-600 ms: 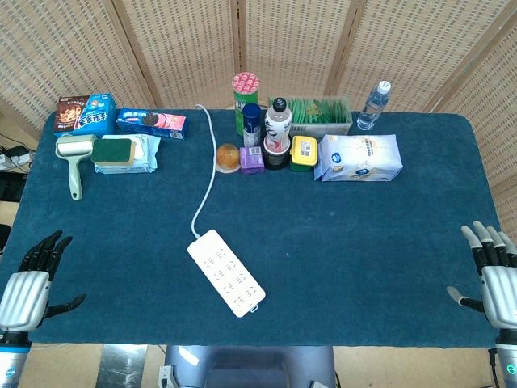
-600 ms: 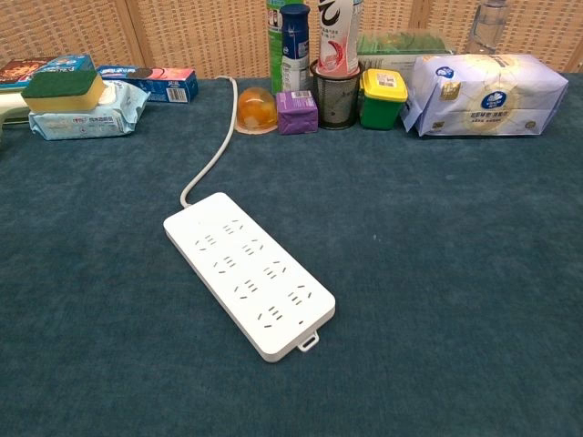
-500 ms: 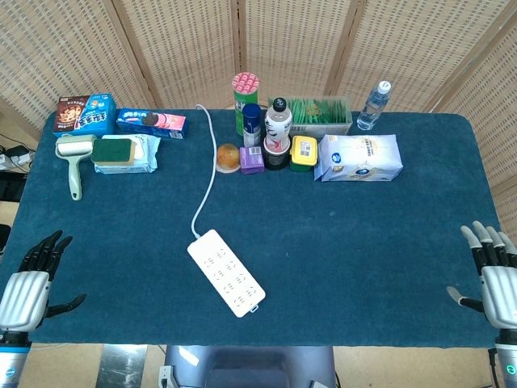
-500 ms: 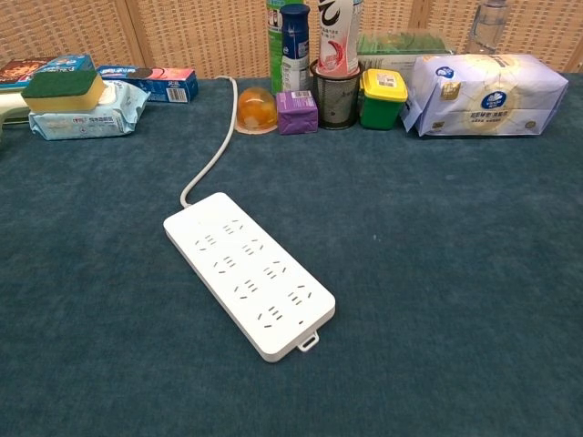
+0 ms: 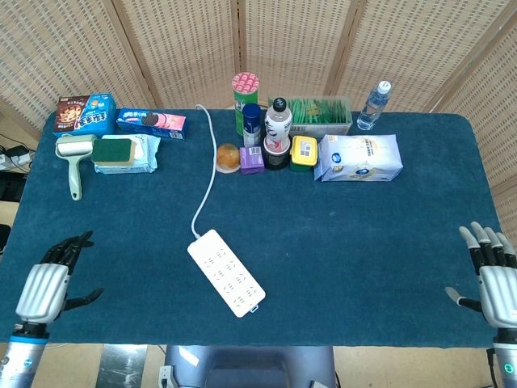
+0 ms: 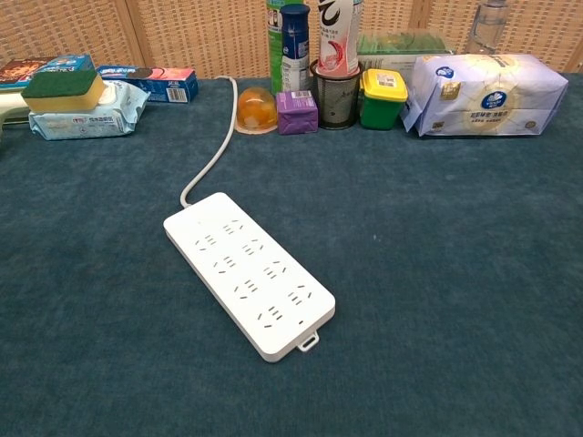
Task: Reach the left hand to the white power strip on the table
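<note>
The white power strip (image 5: 227, 272) lies flat and slantwise on the blue table (image 5: 363, 242), a little left of centre near the front edge. The chest view shows the power strip (image 6: 248, 271) close up, its white cord (image 6: 211, 153) running toward the back. My left hand (image 5: 50, 284) hovers at the front left corner, fingers half closed and holding nothing, well to the left of the strip. At the front right corner my right hand (image 5: 494, 277) is open, fingers apart. Neither hand appears in the chest view.
Along the back stand a green can (image 5: 245, 99), bottles (image 5: 278, 123), a yellow-lidded tub (image 5: 304, 153), a tissue pack (image 5: 359, 157) and a water bottle (image 5: 373, 105). Back left hold snack boxes (image 5: 84, 114), a sponge on wipes (image 5: 123, 152) and a lint roller (image 5: 74, 162).
My left hand has shifted a little to the right and forward onto the table, turning its fingers toward the strip. The right hand and the strip stay put.
</note>
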Robot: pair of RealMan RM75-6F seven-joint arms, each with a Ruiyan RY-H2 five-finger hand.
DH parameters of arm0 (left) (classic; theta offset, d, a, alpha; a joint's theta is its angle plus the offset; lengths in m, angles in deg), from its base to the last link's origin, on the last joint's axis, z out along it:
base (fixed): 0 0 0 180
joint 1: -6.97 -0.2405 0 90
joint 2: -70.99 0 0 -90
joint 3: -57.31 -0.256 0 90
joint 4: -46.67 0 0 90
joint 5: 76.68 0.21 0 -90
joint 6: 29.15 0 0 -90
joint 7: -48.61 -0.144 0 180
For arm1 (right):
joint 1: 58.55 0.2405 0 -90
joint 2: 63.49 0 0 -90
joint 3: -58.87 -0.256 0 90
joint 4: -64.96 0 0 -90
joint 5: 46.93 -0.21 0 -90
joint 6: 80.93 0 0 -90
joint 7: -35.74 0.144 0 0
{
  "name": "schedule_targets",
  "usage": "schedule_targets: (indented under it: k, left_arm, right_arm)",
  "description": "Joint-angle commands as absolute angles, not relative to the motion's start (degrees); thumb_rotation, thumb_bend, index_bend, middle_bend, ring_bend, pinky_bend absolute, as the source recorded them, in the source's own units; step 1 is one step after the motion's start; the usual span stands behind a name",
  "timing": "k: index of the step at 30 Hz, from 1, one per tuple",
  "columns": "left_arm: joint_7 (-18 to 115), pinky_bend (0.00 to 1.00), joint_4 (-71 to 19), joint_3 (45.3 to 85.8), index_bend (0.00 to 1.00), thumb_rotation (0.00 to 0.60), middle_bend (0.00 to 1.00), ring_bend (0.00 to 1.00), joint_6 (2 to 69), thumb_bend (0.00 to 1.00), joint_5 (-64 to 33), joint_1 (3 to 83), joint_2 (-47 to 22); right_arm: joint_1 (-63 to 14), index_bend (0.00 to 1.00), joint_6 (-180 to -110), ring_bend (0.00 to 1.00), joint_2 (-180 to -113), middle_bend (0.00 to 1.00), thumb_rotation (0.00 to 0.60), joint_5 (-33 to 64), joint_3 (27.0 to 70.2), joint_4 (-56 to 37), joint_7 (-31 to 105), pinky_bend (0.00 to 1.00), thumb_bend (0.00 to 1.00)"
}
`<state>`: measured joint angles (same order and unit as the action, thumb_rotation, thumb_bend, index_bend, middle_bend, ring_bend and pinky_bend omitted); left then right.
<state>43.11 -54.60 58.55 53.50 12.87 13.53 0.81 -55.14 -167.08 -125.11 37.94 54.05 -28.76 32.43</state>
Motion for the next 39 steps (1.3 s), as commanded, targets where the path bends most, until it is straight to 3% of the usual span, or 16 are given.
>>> schedule_targets:
  k: [1,4,7,12,17,39]
  left_arm:
    - [40.12,0.99,-55.51,61.02,0.0,0.6,1.0,1.0,49.7,0.37,10.05,16.84,-2.87]
    - [37.56,1.0,-56.55,61.81,0.0,0.6,1.0,1.0,46.72,0.48,7.76,18.74,-4.88]
    - [33.03,1.0,-57.22,63.1,0.05,0.6,1.0,1.0,43.99,0.54,4.41,20.91,-7.21]
    - [25.77,1.0,-58.78,64.42,0.26,0.6,1.0,1.0,39.46,0.57,-1.28,24.59,-10.39]
    - [18.24,1.0,-59.02,65.23,0.34,0.6,1.0,1.0,38.67,0.57,-6.46,27.18,-15.18]
    - [11.28,1.0,-53.29,66.95,0.35,0.6,1.0,1.0,37.16,0.57,-17.67,34.54,-24.33]
  right_arm:
    - [-55.02,0.04,-166.81,0.01,-125.22,0.02,0.6,37.74,53.99,-28.66,32.47,0.0,0.0]
    - [-54.88,0.04,-166.38,0.01,-125.34,0.02,0.6,37.4,53.96,-28.38,32.52,0.0,0.0]
    - [-54.73,0.04,-165.93,0.01,-125.45,0.02,0.6,37.15,53.96,-28.0,32.85,0.0,0.0]
    - [-54.62,0.04,-165.68,0.01,-125.34,0.02,0.6,36.86,53.81,-27.69,33.74,0.0,0.0]
    - [-54.62,0.04,-165.63,0.01,-125.08,0.02,0.6,36.6,53.64,-27.53,34.69,0.0,0.0]
    - [-54.54,0.04,-165.22,0.01,-124.71,0.02,0.6,36.22,53.57,-27.31,35.98,0.0,0.0]
